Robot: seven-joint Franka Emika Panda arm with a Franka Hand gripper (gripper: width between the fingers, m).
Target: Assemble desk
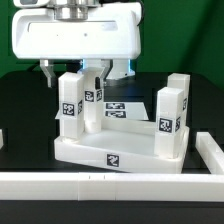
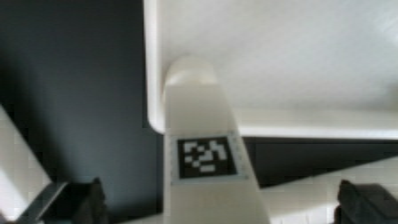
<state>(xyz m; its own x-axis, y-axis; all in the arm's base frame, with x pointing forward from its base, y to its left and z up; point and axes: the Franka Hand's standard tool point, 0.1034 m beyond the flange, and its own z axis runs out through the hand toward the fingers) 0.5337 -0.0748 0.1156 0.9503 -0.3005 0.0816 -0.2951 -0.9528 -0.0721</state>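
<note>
The desk's white slab (image 1: 85, 150) lies near the front with four white block legs standing upright on it. Two are at the exterior view's left (image 1: 69, 100) (image 1: 92, 95) and two are at its right (image 1: 170, 112). My gripper (image 1: 75, 72) hangs over the left pair with its jaws open. In the wrist view one tagged leg (image 2: 205, 120) rises between my dark fingertips (image 2: 71, 203), and there is a gap on both sides of it. My gripper (image 2: 219, 205) touches nothing there. The slab (image 2: 267, 50) shows white behind the leg.
The marker board (image 1: 125, 108) lies flat behind the slab, between the legs. A long white rail (image 1: 110, 186) runs along the front and turns up the exterior view's right side (image 1: 210, 150). The table surface is black.
</note>
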